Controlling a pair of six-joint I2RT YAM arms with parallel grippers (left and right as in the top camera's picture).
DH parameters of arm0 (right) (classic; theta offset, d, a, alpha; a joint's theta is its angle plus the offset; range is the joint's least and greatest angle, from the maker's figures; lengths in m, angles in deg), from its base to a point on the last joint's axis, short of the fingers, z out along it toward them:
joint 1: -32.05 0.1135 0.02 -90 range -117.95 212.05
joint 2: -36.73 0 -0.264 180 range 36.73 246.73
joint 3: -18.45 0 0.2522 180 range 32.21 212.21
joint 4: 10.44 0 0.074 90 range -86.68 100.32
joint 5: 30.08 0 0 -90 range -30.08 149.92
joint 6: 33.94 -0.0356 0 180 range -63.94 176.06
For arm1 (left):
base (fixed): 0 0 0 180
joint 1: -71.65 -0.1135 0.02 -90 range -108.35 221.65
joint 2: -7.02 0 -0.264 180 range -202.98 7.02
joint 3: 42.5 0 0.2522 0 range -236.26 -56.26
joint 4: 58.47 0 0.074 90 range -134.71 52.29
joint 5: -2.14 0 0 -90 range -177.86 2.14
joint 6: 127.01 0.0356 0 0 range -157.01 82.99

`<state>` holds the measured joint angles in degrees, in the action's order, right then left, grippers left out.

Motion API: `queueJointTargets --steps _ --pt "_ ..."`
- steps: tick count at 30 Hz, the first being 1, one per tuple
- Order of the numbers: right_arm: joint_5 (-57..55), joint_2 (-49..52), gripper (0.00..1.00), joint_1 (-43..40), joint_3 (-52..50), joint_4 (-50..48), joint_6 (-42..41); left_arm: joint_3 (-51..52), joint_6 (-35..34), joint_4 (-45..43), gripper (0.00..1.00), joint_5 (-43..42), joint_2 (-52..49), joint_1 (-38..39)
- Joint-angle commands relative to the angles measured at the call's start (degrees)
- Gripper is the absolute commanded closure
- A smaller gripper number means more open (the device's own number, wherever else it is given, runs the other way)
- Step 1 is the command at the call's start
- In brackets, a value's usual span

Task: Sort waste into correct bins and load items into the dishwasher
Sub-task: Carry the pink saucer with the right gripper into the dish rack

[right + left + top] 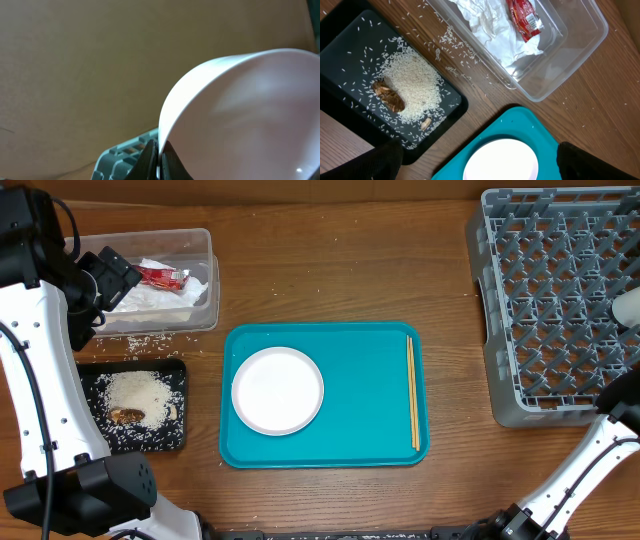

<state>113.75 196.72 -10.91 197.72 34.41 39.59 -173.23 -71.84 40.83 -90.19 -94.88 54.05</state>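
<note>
Above the dish rack [540, 320], the right pincer [156, 156] is clamping the white bowl [240, 110] by its rim. It is probably handling stiff, slippery, breakable.

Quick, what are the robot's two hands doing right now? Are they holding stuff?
Left gripper: jaws open, holding nothing.
Right gripper: jaws shut on the rim of a white bowl.

The teal tray [350, 442] carries a white plate [277, 390] and chopsticks [412, 390] — well apart. My left end effector [112, 275] hangs at the clear tub [192, 248]; a white bowl [628, 305] shows at the right edge of the grey rack [540, 300].
</note>
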Motion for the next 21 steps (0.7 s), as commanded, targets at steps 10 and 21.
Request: queueJointTargets --steps 10,21 --pt "9.6 2.8 0.92 -9.1 -4.6 4.0 -6.8 -0.1 -0.5 -0.1 0.00 0.0 -0.6 0.4" --pt "11.4 -3.9 0.57 -13.0 -4.5 8.2 -16.6 -0.1 -0.5 -0.1 0.00 0.0 -0.6 0.4"
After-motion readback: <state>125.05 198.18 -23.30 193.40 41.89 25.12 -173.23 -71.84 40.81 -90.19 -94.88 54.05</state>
